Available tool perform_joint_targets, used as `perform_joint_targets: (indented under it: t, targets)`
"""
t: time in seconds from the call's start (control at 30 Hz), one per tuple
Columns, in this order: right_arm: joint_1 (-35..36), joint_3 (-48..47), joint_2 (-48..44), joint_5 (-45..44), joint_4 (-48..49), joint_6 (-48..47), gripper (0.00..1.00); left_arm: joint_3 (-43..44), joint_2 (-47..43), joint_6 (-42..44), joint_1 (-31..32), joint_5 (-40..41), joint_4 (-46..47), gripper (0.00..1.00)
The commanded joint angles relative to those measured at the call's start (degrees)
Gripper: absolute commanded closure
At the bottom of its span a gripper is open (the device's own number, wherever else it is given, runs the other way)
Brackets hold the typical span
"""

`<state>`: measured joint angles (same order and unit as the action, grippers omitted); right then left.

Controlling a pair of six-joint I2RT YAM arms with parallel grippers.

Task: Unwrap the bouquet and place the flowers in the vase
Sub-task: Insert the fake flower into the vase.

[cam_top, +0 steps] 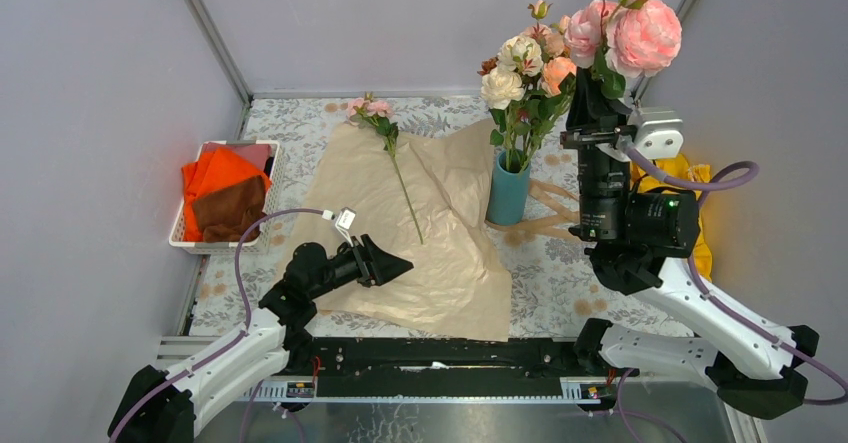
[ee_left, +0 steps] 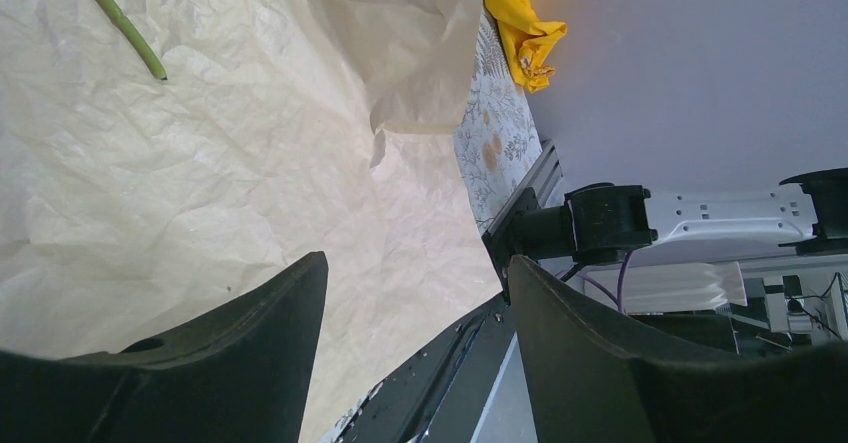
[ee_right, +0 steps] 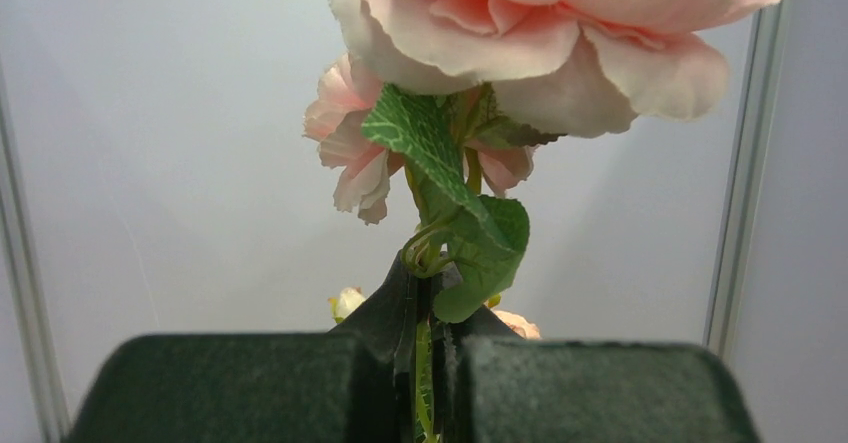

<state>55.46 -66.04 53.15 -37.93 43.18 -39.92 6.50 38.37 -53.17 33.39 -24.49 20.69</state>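
The teal vase (cam_top: 508, 191) stands upright on the table and holds several cream, peach and pink flowers (cam_top: 520, 63). The bouquet is unwrapped, its crinkled tan paper (cam_top: 420, 233) spread flat. One pink rose (cam_top: 400, 173) lies on the paper, its cut stem end (ee_left: 120, 23) showing in the left wrist view. My right gripper (cam_top: 597, 93) is raised to the right of the vase, shut on the stem (ee_right: 423, 363) of a big pink rose spray (ee_right: 540, 33). My left gripper (cam_top: 400, 263) hovers open and holds nothing above the paper's near part (ee_left: 200, 163).
A white basket (cam_top: 272, 178) with orange and brown cloths sits at the far left. A yellow cloth (cam_top: 690, 178) lies behind the right arm. Tan ribbon (cam_top: 545, 218) trails beside the vase base. Grey walls close in on the left, back and right.
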Motion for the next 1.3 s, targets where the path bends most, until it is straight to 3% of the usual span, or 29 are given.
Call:
perform_joint_targets:
  t: [0.0,0.13,0.53,0.83,1.27]
  targets:
    - [-0.17,-2.12,1.47,0.32,8.45,-5.22,1.00,-0.39,-0.07,0.34,0.28,-0.18,2.52,0.27]
    - [-0.19,-0.86,2.86,-0.01,13.99,-7.19,1.00,-0.36,-0.39,0.43,0.26,-0.05,1.93,0.27]
    - [-2.29,1.12,5.37,0.22,16.33,-5.95,1.00,-0.03,0.22,0.63,0.23,-0.14,2.42,0.27]
    - [-12.03,2.51,7.47,2.71,9.69,7.50,1.00,0.00,0.38,0.77,0.27,-0.20,2.28,0.27]
    - [-16.07,6.28,6.92,4.81,4.68,18.16,1.00,-0.32,-0.25,1.31,0.28,0.34,1.31,0.27]
